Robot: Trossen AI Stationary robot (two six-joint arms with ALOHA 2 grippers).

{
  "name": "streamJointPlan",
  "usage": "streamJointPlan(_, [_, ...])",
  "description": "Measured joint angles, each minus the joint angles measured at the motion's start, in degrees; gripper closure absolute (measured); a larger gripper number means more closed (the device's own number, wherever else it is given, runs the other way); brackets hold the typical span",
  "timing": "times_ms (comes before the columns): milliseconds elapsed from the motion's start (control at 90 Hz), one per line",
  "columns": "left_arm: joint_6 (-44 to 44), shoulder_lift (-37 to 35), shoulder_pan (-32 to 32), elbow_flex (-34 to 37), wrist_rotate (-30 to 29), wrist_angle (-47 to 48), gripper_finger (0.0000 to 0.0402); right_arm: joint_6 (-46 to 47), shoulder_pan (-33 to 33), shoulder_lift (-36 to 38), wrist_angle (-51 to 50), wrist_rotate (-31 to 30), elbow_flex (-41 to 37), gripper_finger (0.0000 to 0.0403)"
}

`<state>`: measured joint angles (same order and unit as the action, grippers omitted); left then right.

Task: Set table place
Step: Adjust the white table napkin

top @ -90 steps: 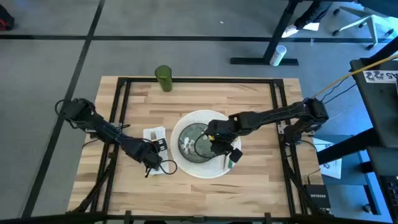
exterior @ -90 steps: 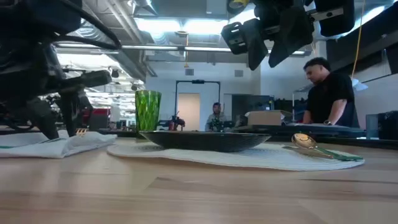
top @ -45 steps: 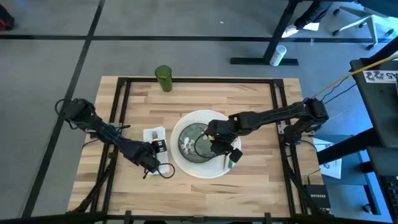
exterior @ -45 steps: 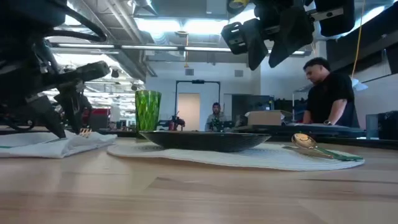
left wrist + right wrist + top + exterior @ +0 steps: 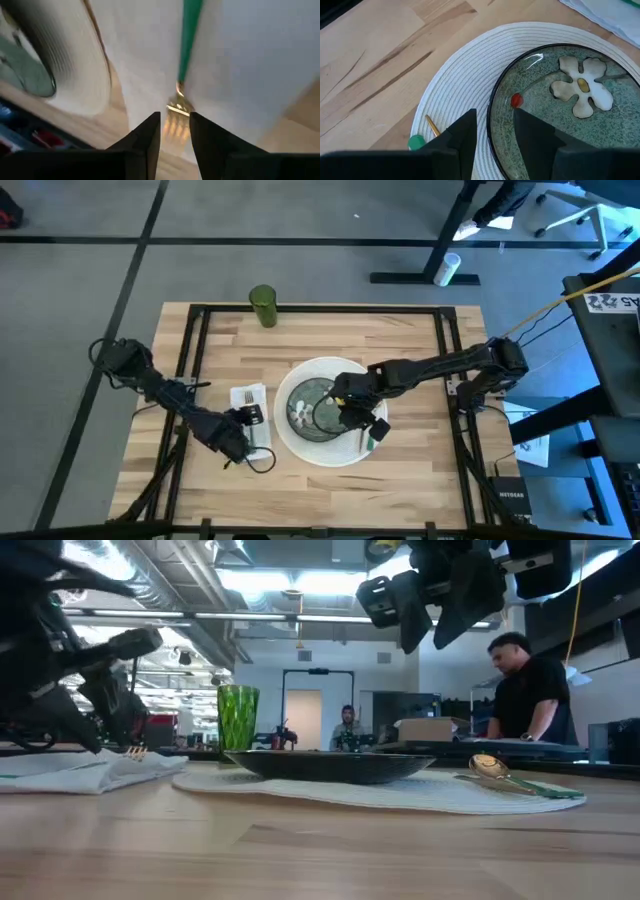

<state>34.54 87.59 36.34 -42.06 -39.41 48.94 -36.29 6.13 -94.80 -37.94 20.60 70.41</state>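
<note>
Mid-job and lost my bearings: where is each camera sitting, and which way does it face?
High: overhead, straight down on the table; both arms show.
Low: tabletop height, level across the plate into the room; arms hang from above.
Left wrist: past the left tool at the fork on the napkin.
Right wrist: past the right tool at the plate.
Shared: high and right wrist both show the placemat.

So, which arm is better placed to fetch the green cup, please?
Probably left: the green cup stands on the table's left half, and the left gripper is open; the right gripper hovers over the plate.
</note>
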Motion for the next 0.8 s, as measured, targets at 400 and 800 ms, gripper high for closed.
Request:
streamJointPlan(400, [-42.95,-0.02,3.04,-5.23,-1.89,9.21,0.0387,-2.13,0.23,0.0,0.22,-1.58,-0.02,0.0311])
streamJointPlan(800, [-49.68,-5.45,1.57,-5.93,5.41,-6.68,0.0401,-8.45,0.74,3.66,-3.66,-4.39,-0.04,0.04])
